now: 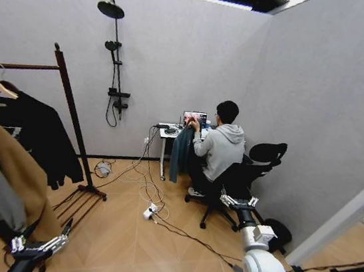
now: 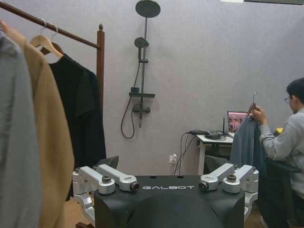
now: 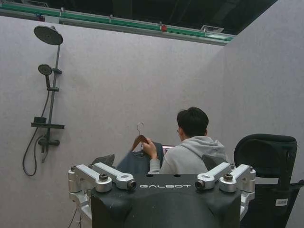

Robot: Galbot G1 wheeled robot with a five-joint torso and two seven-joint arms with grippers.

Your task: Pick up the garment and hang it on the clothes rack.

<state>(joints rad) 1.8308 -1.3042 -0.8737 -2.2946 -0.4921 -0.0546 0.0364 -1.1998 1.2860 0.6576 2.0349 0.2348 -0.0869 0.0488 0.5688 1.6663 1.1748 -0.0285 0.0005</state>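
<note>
both grippers, left gripper (image 1: 36,246) and right gripper (image 1: 239,201), released and empty; risk: snagging coats crowding the clothes rack (image 1: 72,105).

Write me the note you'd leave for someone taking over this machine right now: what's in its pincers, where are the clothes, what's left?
Left pincer: open, empty, low beside the hanging clothes.
Right pincer: open, empty, held out toward the far side of the room.
Clothes rack: at the robot's left. A black garment hangs on it by a hanger, next to a tan coat.
Done: unclear; I cannot tell whether that black garment is the job's one.
Left: if not, pick it up and hang it.
</note>
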